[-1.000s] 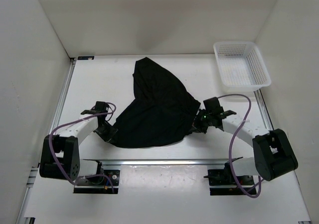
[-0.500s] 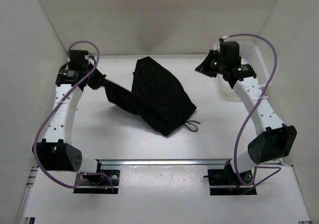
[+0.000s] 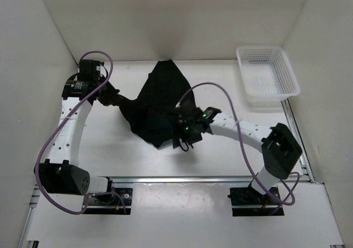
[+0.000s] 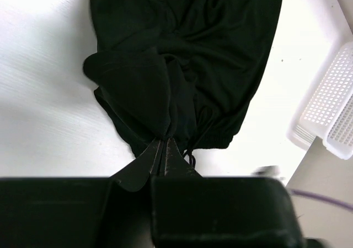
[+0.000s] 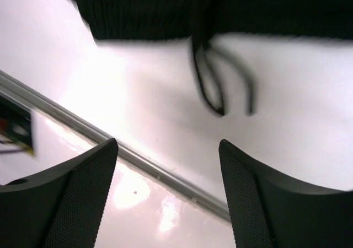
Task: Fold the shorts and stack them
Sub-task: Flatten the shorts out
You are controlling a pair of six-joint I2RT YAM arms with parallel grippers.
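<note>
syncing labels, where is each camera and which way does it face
top external: above and behind, looking down on left gripper, right gripper, shorts, basket.
left wrist: just behind the shut fingers, looking along the pinched shorts toward the basket.
right wrist: low over table, facing drawstring between open fingers.
shared: shorts in all; basket in the first two.
</note>
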